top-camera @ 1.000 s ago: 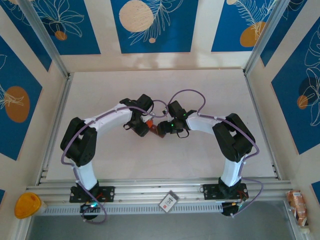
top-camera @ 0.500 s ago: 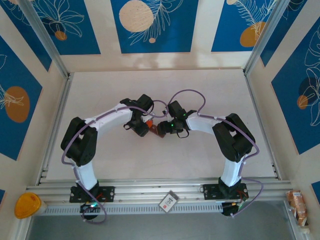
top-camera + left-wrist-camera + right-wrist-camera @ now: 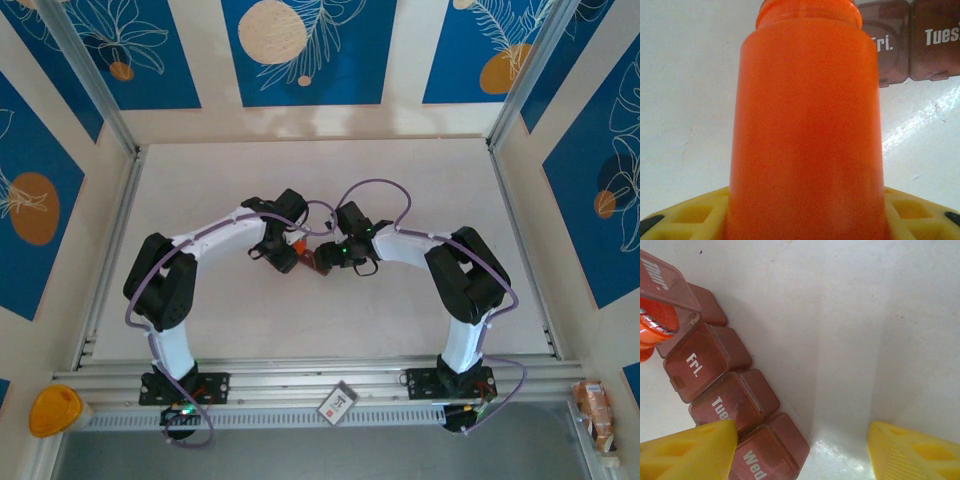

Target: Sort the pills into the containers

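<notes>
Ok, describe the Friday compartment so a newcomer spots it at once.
At the middle of the white table, by the orange bottle, lies a reddish-brown strip of containers. Its Fri. compartment sits between Thur., whose lid stands raised, and Tues.; only it bears white "Fri." lettering.

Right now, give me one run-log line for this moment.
left gripper: shut on orange bottle, mouth at Thur. compartment, lid open | right gripper: open, finger by pill organizer | Fri., Tues., Wed. lids: closed
</notes>
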`<state>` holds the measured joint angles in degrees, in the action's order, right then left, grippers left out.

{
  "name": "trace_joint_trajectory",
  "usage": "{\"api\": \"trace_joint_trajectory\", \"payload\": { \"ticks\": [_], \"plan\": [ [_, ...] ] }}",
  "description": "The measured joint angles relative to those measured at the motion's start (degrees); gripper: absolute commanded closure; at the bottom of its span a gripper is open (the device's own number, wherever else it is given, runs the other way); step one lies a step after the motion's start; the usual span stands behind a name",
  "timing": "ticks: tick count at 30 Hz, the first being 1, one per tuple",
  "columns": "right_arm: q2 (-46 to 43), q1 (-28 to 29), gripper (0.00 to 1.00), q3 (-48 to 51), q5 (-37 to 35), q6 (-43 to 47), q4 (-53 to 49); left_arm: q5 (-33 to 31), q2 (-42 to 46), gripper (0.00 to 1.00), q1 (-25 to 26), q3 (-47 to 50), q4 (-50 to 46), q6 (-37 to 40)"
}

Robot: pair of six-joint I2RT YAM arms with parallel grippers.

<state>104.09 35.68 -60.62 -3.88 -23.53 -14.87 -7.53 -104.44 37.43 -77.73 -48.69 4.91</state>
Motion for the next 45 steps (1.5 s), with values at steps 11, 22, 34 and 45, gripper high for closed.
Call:
{"api": "trace_joint_trajectory", "payload": {
  "ticks": [11, 22, 34, 45],
  "plan": [
    [0.0, 0.0, 0.3, 0.0, 0.0, 0.0, 0.0, 0.0, 0.0, 1.0, 0.2, -0.3, -0.4, 0.0],
    [0.0, 0.0, 0.3, 0.0, 0.0, -0.2, 0.0, 0.0, -0.6, 1.0, 0.3, -0.9, -1.3, 0.0],
    [0.0, 0.0, 0.3, 0.0, 0.0, -0.2, 0.0, -0.1, -1.1, 1.0, 0.8, -1.7, -3.0, 0.0],
    [0.0, 0.0, 0.3, 0.0, 0.0, -0.2, 0.0, -0.5, -1.2, 1.0, 0.9, -1.9, -3.5, 0.0]
  ]
}}
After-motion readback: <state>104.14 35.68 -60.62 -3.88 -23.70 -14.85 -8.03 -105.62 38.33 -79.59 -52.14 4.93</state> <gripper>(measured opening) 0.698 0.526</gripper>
